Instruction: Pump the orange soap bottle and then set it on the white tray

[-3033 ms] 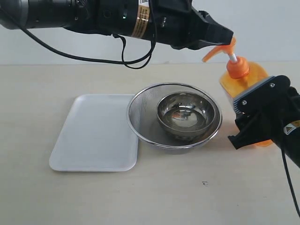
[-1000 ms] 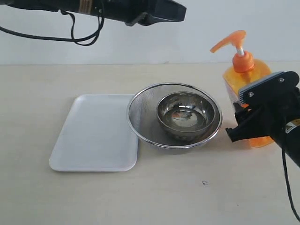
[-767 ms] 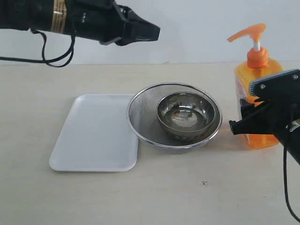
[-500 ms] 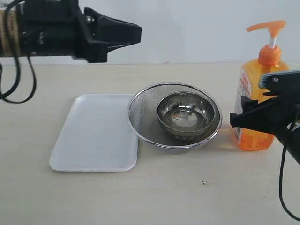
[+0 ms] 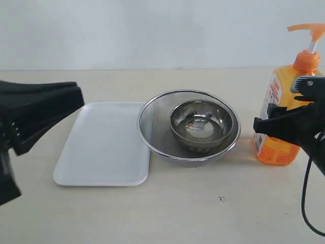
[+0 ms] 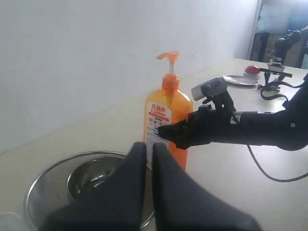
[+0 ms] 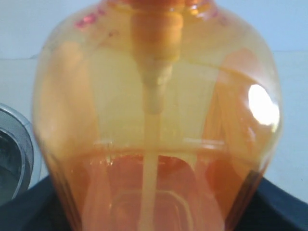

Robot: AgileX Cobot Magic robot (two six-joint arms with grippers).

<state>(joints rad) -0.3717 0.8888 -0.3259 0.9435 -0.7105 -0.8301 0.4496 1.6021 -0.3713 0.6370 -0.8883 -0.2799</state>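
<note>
The orange soap bottle (image 5: 284, 109) stands upright at the far right, with its pump head (image 5: 307, 28) raised. My right gripper (image 5: 274, 127) is shut on the bottle's body about halfway up. In the right wrist view the bottle (image 7: 154, 120) fills the picture, with dark jaws at both lower corners. Whether its base touches the table I cannot tell. The white tray (image 5: 104, 142) lies flat at the left with nothing on it. My left gripper (image 5: 78, 96) is shut and hangs at the far left, over the tray's left edge. In the left wrist view its fingers (image 6: 137, 154) point toward the bottle (image 6: 168, 108).
A round metal mesh bowl (image 5: 152, 127) holding a smaller steel bowl (image 5: 203, 122) sits between the tray and the bottle. A white wall backs the table. In the left wrist view, a plate with a red thing (image 6: 243, 77) lies far behind.
My left arm has drawn back from above the pump to the far left, near the camera. My right gripper has carried the bottle rightward and straightened it upright.
</note>
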